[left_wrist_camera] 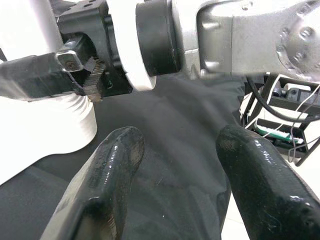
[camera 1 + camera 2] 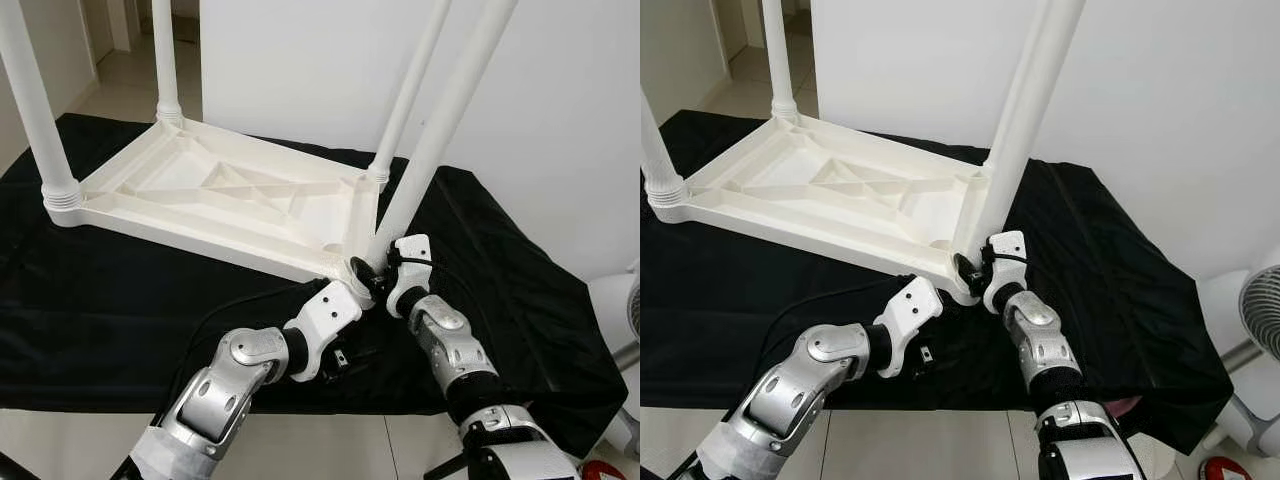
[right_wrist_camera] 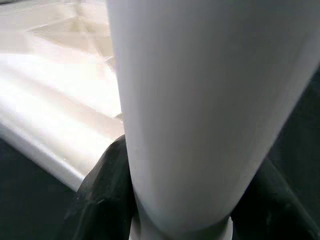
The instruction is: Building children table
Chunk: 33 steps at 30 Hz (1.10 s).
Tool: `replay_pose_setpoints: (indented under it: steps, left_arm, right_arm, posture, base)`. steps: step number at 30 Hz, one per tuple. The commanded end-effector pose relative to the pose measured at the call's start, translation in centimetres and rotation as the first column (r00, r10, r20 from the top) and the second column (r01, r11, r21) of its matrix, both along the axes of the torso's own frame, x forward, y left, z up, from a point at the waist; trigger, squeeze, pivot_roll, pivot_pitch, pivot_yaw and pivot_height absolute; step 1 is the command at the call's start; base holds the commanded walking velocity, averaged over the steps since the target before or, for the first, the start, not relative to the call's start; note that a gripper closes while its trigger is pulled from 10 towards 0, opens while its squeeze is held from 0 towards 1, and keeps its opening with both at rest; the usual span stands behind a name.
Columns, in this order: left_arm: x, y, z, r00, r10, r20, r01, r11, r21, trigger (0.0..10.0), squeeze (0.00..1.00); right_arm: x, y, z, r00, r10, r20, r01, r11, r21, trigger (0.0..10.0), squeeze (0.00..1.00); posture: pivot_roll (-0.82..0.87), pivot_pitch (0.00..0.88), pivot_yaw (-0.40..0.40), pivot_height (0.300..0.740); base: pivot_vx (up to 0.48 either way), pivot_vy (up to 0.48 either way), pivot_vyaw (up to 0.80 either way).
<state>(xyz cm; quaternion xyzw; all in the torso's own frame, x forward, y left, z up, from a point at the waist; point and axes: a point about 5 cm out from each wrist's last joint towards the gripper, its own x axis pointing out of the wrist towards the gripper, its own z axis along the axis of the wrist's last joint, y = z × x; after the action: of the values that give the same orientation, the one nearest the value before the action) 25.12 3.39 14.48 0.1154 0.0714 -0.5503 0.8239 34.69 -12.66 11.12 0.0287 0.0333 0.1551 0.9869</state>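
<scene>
A white plastic children's table [image 2: 230, 195] lies upside down on the black cloth [image 2: 110, 310]. Three white legs stand in its corners: far left [image 2: 35, 110], back left [image 2: 165, 60] and back right [image 2: 408, 95]. A fourth leg [image 2: 450, 110] leans over the near right corner, its lower end at the socket. My right gripper [image 2: 372, 272] is shut on the base of this leg, and black fingers [image 3: 102, 195] flank it in the right wrist view. My left gripper [image 1: 180, 140] is open just beside that corner, low over the cloth, with nothing between its fingers.
The cloth-covered surface ends just in front of my arms and drops off at the right [image 2: 1200, 400]. A white wall [image 2: 560, 120] rises close behind. A fan [image 2: 1260, 310] stands at the right, on the floor. A hallway opens at the back left [image 2: 115, 60].
</scene>
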Motion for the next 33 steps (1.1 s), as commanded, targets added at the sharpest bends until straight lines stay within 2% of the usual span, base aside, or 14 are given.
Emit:
replay_pose_setpoints:
  steps: [1,2,6,7,10,13,16,18,21,28,29,33]
  left_arm:
    - [-0.1,-0.4,0.2,0.999,0.044,0.020,-0.044,0.999,-0.005,10.0,0.00]
    - [-0.1,-0.4,0.2,0.999,0.044,0.020,-0.044,0.999,-0.005,10.0,0.00]
    - [-0.2,-0.4,0.2,0.999,0.040,0.017,-0.039,0.999,-0.006,10.0,0.00]
    - [-0.2,-0.4,0.2,0.999,0.040,0.017,-0.039,0.999,-0.006,10.0,0.00]
    - [-0.2,-0.5,0.1,0.999,0.036,0.016,-0.036,0.999,-0.006,10.0,0.00]
    - [-0.2,-0.5,0.1,0.999,0.035,0.015,-0.035,0.999,-0.006,10.0,0.00]
    - [-0.3,-0.5,0.1,0.999,0.034,0.014,-0.034,0.999,-0.005,10.0,0.00]
    - [-0.3,-0.5,0.0,0.999,0.034,0.014,-0.034,0.999,-0.004,10.0,0.00]
    - [-0.3,-0.4,0.1,0.999,0.034,0.015,-0.034,0.999,-0.002,10.0,0.00]
    - [-0.3,-0.4,0.0,0.999,0.029,0.016,-0.029,1.000,0.000,10.0,0.00]
    - [-0.3,-0.5,0.1,0.999,0.028,0.017,-0.028,1.000,-0.001,10.0,0.00]
    - [-0.2,-0.5,0.1,0.999,0.027,0.019,-0.027,1.000,0.001,10.0,0.00]
  right_arm:
    - [-0.6,-1.0,-1.9,0.991,-0.097,-0.095,0.095,0.995,-0.033,10.0,0.00]
    - [-0.6,-1.0,-1.9,0.991,-0.097,-0.095,0.095,0.995,-0.033,10.0,0.00]
    - [-1.4,-0.5,-2.1,0.966,-0.235,-0.109,0.234,0.972,-0.023,10.0,0.00]
    - [-1.4,-0.5,-2.1,0.966,-0.235,-0.109,0.234,0.972,-0.023,10.0,0.00]
    - [-2.3,-0.2,-1.7,0.920,-0.375,-0.114,0.377,0.926,-0.003,10.0,0.00]
    - [-2.8,0.2,-1.4,0.903,-0.412,-0.124,0.417,0.909,0.016,10.0,0.00]
    - [-3.3,1.1,-1.3,0.918,-0.373,-0.136,0.379,0.925,0.022,10.0,0.00]
    - [-3.8,2.2,-1.1,0.943,-0.307,-0.131,0.312,0.950,0.021,10.0,0.00]
    - [-4.5,2.7,-0.9,0.955,-0.271,-0.123,0.276,0.961,0.023,10.0,0.00]
    - [-5.0,2.5,-0.6,0.950,-0.284,-0.128,0.285,0.958,-0.004,10.0,0.00]
    - [-5.0,2.4,-0.4,0.953,-0.276,-0.121,0.278,0.961,-0.001,10.0,1.00]
    - [-4.9,2.2,-0.1,0.964,-0.246,-0.097,0.249,0.968,0.020,10.0,1.00]
  posture:
    - [0.04,0.000,-0.175,0.740]
    - [0.04,0.000,-0.175,0.740]
    - [0.03,0.000,-0.177,0.740]
    - [0.03,0.000,-0.177,0.740]
    - [0.04,0.000,-0.181,0.740]
    - [0.04,0.000,-0.182,0.740]
    - [0.04,0.000,-0.184,0.740]
    - [0.04,0.000,-0.183,0.740]
    - [0.04,0.000,-0.184,0.740]
    - [0.04,0.000,-0.182,0.740]
    - [0.04,0.000,-0.178,0.740]
    - [0.04,0.000,-0.178,0.740]
  base:
    - [0.000,0.000,0.00]
    - [0.000,0.000,0.00]
    - [0.000,0.000,0.00]
    - [0.000,0.000,0.00]
    - [0.000,0.000,0.00]
    - [0.000,0.000,0.00]
    - [0.000,0.000,0.00]
    - [0.000,0.000,0.00]
    - [0.000,0.000,0.00]
    - [0.000,0.000,0.00]
    - [0.000,0.000,0.00]
    - [0.000,0.000,0.00]
